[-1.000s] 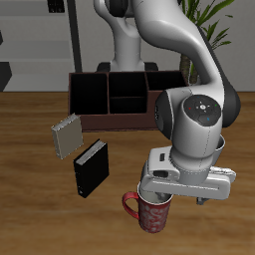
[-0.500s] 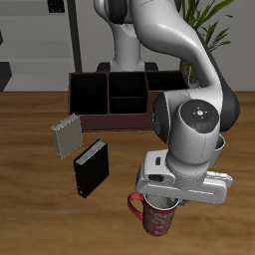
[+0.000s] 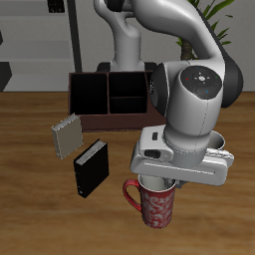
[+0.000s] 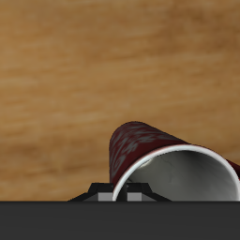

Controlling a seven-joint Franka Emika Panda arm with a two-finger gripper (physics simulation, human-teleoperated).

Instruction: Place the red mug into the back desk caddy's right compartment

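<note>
We hold the red mug point(image 3: 156, 206) by its rim, our tool point(image 3: 165, 185) clamped on it, above the tabletop point(image 3: 30, 209) near the front edge. A bump against the back desk caddy point(image 3: 110, 100) wall could shake it loose. It is red with pale speckles and a grey-white inside.

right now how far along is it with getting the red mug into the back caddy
Done: the gripper appears shut on the red mug, gripping its rim. In hand: the mug looks raised off the table near the front edge; the wrist view shows it hanging over bare wood. Left: carrying it back to the back desk caddy and setting it in the right compartment, which holds nothing visible yet.
</note>
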